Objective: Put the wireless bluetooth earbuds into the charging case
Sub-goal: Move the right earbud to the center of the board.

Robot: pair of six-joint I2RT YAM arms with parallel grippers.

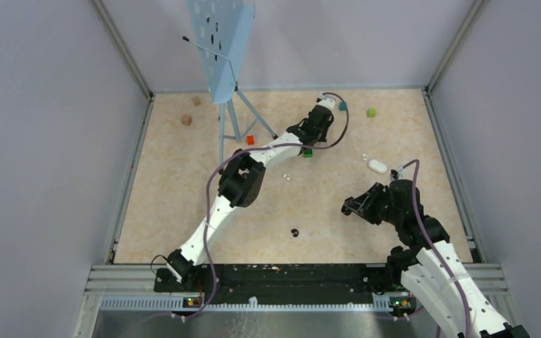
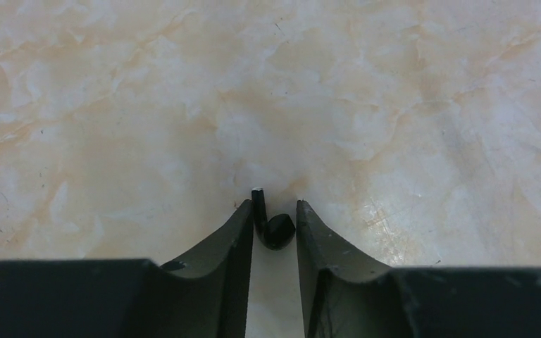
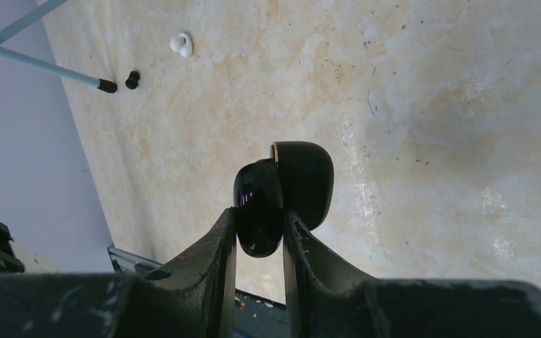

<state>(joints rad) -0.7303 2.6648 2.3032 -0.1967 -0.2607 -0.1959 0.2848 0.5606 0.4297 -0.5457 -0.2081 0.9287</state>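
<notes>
Near the far edge of the tabletop (image 1: 183,211), the left gripper (image 2: 273,204) stood narrowly around a black earbud (image 2: 276,229); whether it truly pinched, I could not tell. Held off-centre, the round bud could slip out sideways. The right gripper (image 3: 259,218) clamped the charging case (image 3: 296,186).

Glossy black charging case (image 3: 282,197), open, in right hand (image 3: 259,215); small black earbud (image 2: 276,229) on tabletop (image 2: 183,105) between fingers of left hand (image 2: 274,205).
</notes>
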